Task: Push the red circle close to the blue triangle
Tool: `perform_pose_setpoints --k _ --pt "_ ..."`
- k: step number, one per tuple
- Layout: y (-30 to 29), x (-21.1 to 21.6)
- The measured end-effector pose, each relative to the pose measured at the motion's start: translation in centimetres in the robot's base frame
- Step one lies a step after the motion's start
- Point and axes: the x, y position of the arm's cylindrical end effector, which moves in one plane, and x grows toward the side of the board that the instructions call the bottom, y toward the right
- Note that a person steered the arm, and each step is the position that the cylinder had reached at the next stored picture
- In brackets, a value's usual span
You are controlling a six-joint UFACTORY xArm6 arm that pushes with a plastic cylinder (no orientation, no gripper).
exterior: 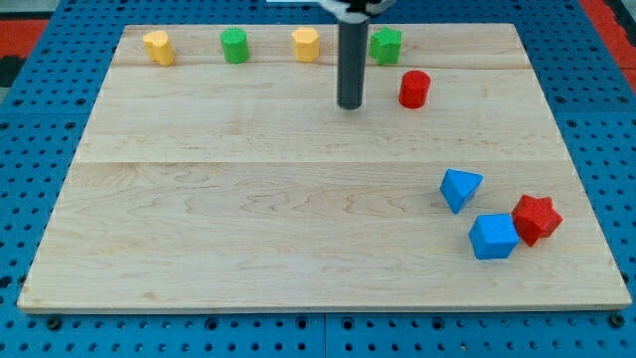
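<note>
**Kid:** Where is your tip right now?

**Me:** My tip [350, 104] is down on the desk [248, 229], near the view's top. I have no hand to spread or pinch with, just this straight dark rod, so I can only push.

**Kid:** Where is the thing you have to push?

**Me:** The red circle [414, 89] sits near my tip, off to the view's right and a tiny bit higher up. We are not touching. There is a small gap between us.

**Kid:** And where does it have to go?

**Me:** To the blue triangle [460, 188]. From my tip that is far down and to the view's right. From the red circle it is down and a little right.

**Kid:** So can you just push now?

**Me:** I think not. I am on its left side, so a push from here would slide it sideways toward the desk's right edge. I guess I must first get above it, on the view's top side.

**Kid:** Is there room up there?

**Me:** It is tight. The green block [386, 45] sits just above, between me and that spot. Below the red circle the way looks open. Past the triangle wait the blue cube [493, 237] and the red star [537, 219].
</note>
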Motion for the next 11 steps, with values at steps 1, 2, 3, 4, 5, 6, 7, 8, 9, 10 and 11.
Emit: perform_pose_setpoints --k 1,2,3,4,5,6,7,8,9,10,11 --pt "3.6 -2.6" --pt "9.0 -1.7" --pt "13.0 2.7" --pt "13.2 2.3" --pt "16.0 0.1" --pt "18.1 5.4" --pt "14.6 8.7" --pt "14.0 10.4" --pt "14.4 7.7" --pt "10.8 7.6" --pt "11.1 12.2"
